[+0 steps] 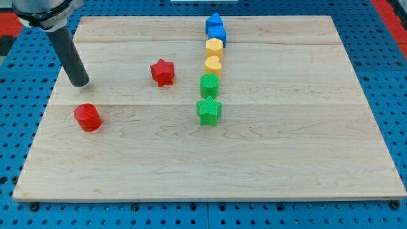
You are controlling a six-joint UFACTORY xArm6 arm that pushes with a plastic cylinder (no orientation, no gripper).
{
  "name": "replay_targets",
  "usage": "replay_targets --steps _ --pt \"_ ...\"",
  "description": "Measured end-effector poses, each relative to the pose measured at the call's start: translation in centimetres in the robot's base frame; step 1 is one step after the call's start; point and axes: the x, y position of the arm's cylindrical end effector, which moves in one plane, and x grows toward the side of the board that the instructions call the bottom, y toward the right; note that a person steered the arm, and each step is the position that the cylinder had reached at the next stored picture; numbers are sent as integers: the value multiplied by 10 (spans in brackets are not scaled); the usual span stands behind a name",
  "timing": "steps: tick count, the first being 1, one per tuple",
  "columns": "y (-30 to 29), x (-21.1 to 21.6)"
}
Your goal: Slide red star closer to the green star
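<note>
Upper left of the frame: my tip (80,83) on the table (286,159), well left of the red star (163,72), above the red cylinder (88,117). No claw on this arm, so no claw state to tell. Red star sits left of centre, up and left of the green star (208,110), apart from it. Column near centre, top to bottom: two blue blocks (215,28), yellow hexagon (214,48), yellow heart (212,65), green cylinder (209,85), green star. Neighbours look close or touching.
</note>
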Motion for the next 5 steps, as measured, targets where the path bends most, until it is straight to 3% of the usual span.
replay_targets --steps 3,5 --pt "26 -17" --pt "168 -81"
